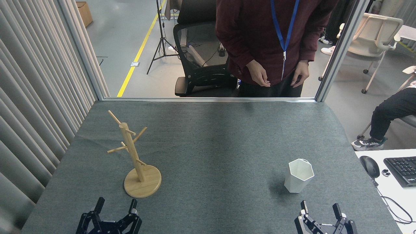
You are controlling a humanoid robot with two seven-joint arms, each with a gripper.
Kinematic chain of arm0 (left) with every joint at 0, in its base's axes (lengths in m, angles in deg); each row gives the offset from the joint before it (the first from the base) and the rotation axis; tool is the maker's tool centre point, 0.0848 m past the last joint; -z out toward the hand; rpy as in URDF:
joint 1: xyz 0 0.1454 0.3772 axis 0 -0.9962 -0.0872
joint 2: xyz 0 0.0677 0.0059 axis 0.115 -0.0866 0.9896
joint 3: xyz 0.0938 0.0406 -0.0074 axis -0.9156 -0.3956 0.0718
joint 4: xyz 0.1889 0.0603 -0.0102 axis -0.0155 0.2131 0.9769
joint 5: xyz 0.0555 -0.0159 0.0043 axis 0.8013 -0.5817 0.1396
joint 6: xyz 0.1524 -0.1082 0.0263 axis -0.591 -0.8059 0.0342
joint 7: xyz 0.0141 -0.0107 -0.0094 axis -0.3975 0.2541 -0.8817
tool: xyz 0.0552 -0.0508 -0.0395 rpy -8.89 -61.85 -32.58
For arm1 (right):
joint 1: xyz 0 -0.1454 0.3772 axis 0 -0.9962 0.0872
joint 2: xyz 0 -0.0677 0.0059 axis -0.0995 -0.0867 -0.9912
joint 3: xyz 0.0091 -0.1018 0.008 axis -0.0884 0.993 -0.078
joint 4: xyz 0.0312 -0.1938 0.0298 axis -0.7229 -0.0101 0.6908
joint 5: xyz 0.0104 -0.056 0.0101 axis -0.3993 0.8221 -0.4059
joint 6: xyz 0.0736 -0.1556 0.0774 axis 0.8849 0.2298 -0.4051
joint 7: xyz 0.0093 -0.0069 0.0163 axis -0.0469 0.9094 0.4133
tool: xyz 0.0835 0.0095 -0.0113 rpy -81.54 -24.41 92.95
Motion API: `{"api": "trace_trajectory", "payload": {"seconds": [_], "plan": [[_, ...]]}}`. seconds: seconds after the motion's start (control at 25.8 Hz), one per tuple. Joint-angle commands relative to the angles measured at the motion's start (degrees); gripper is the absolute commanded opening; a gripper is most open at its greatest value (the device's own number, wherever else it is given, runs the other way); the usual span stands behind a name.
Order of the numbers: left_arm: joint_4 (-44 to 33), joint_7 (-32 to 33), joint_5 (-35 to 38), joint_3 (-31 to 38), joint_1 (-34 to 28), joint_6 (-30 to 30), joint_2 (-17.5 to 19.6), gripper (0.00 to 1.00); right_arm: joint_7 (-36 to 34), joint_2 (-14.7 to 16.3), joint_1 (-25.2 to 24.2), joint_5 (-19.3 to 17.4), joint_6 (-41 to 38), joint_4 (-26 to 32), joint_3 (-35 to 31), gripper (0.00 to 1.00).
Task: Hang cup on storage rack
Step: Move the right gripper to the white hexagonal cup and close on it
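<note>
The right gripper (321,209) sat at the near right edge of the view, its black fingers (337,211) spread apart and holding nothing. The left gripper (116,205) sat at the near left edge, fingers likewise released and empty. Neither touched any object.

Just beyond the right gripper stood the white matte hexagonal cup (298,176), upright on the grey felt-covered desk (214,152), mouth up, its small rim tab on the far side. Its position placed it within the right arm's side, and the right gripper was judged the likelier one to take it.

Just beyond the left gripper stood the light wooden storage rack (136,152), an upright post with thin slanted pegs on a round disc base. All pegs were bare. Cup and rack stood well apart, across the width of the desk.

At the far edge a person in a dark red top (269,32) stood, hands clear of the desk.

The task was judged not yet begun.
</note>
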Motion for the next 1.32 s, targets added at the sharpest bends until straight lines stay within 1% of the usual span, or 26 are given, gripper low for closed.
{"api": "trace_trajectory", "payload": {"seconds": [0.0, 0.08, 0.16, 0.27, 0.39, 0.5, 0.7, 1.01, 1.28], "plan": [[-0.04, -0.03, -0.07, 0.02, 0.07, 0.06, 0.12, 1.0, -0.22, 0.37, 1.07, 0.09, 0.1, -2.64, 0.01, 0.99], [0.22, -0.03, -0.07, 0.02, 0.6, 0.06, 0.2, 1.0, -0.22, 0.63, 2.83, 0.44, 0.1, -5.8, -0.07, 0.99], [0.4, -0.03, -0.07, 0.02, 0.77, -0.12, 0.12, 1.0, -0.22, 2.04, 6.52, 0.61, 0.1, -9.58, 0.19, 0.99], [0.4, -0.03, -0.07, 0.11, 0.77, -0.2, 0.12, 1.0, -0.22, 3.71, 10.38, 0.61, 0.02, -14.85, 0.63, 0.99], [0.49, -0.03, -0.07, 0.11, 0.77, -0.2, 0.12, 1.0, -0.48, 3.97, 14.69, 0.7, 0.1, -19.86, 2.65, 0.99], [0.49, -0.03, -0.07, 0.11, 1.04, -0.2, 0.12, 1.0, -0.57, 4.15, 18.03, 0.7, 0.1, -23.56, 3.62, 0.99], [0.66, -0.03, -0.16, 0.46, 1.47, -0.29, 0.2, 1.0, -0.75, 3.97, 21.46, 0.7, 0.72, -26.81, 7.31, 0.99], [0.58, -0.12, -0.51, 0.55, 1.47, -0.2, 0.47, 1.0, -0.84, 3.79, 23.83, 0.7, 0.72, -29.89, 7.57, 0.99], [0.31, -0.12, -0.6, 0.55, 1.47, -0.03, 0.47, 1.0, -0.92, 4.15, 24.62, 0.61, 0.54, -31.56, 7.57, 0.99]]}}
